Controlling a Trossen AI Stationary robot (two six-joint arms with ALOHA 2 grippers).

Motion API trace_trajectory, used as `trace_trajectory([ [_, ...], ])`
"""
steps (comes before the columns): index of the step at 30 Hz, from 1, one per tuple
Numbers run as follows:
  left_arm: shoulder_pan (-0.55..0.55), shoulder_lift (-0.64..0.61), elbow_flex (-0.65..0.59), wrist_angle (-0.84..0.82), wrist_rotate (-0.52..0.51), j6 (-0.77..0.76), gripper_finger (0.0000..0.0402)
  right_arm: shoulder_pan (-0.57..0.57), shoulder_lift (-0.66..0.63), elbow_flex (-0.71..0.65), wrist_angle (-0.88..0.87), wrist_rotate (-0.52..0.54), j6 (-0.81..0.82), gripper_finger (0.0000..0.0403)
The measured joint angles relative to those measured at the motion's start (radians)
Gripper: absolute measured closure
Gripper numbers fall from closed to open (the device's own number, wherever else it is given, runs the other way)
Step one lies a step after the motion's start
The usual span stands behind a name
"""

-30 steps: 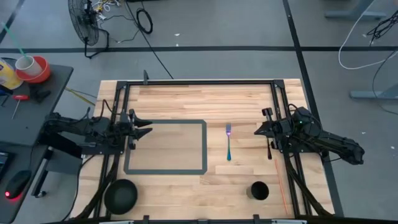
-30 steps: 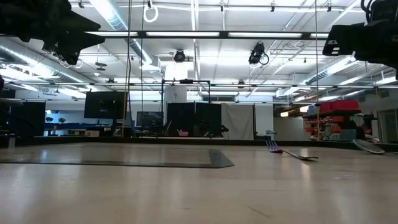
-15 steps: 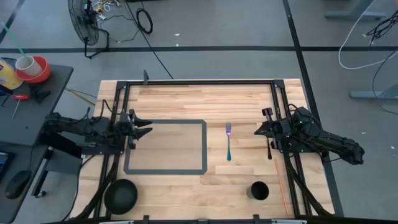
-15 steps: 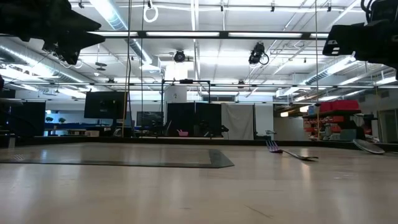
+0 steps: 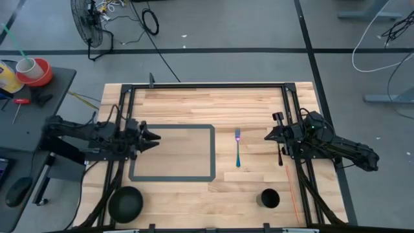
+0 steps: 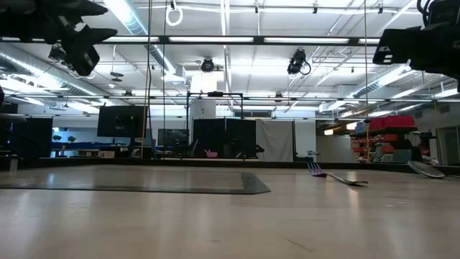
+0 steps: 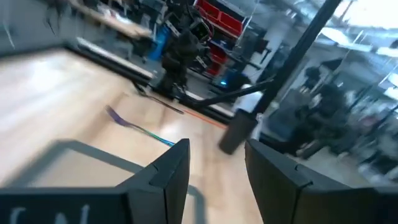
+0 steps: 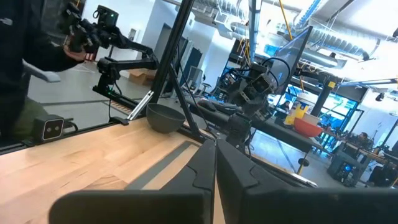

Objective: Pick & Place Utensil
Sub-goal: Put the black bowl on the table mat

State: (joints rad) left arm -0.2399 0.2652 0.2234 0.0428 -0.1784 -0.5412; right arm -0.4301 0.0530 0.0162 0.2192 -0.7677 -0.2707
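An iridescent fork [image 5: 238, 148] lies flat on the wooden table, right of a grey-bordered mat [image 5: 211, 153]. Its tines point to the far edge. It also shows in the low view [image 6: 338, 177] and the left wrist view [image 7: 138, 127]. My left gripper [image 5: 154, 137] hovers open over the mat's left border, and its fingers [image 7: 174, 168] stand apart and empty. My right gripper [image 5: 268, 136] hovers right of the fork, clear of it. Its fingers [image 8: 215, 163] are shut on nothing.
A black cup [image 5: 269, 198] stands near the front edge, right of centre, and also shows in the left wrist view [image 7: 236, 130]. A black bowl [image 5: 125, 203] sits at the front left corner. A dark frame [image 5: 207, 85] runs along the table's far and side edges.
My left gripper has gone a little toward the table's front edge, over the mat's left border, and stays open. The fork and my right arm have kept still.
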Motion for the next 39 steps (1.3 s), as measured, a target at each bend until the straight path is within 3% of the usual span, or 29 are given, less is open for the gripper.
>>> trace_trajectory([
  [8,-0.172,0.306,0.000,0.345,0.026,-0.055,0.0241,0.000,0.000,0.000,0.000,0.000,0.000,0.0387],
  [13,-0.288,0.445,0.000,0.449,0.006,-0.170,0.0241,0.000,0.000,0.000,0.000,0.000,0.000,0.0387],
  [19,-0.454,0.548,0.000,0.457,-0.112,-0.345,0.0241,0.000,0.000,0.000,0.000,0.000,0.000,0.0387],
  [27,-0.673,0.651,0.048,0.476,-0.308,-0.470,0.0241,0.000,0.000,0.000,0.000,0.000,0.000,0.0387],
  [32,-0.758,0.771,0.230,0.297,-0.333,-0.471,0.0241,0.000,0.000,0.000,-0.001,0.000,0.000,0.0387],
  [35,-0.784,0.854,0.367,0.084,-0.334,-0.499,0.0241,0.000,0.000,0.000,-0.003,0.000,0.000,0.0387],
  [39,-0.799,0.963,0.548,-0.227,-0.278,-0.648,0.0241,0.000,0.000,0.000,-0.003,0.000,0.000,0.0387],
])
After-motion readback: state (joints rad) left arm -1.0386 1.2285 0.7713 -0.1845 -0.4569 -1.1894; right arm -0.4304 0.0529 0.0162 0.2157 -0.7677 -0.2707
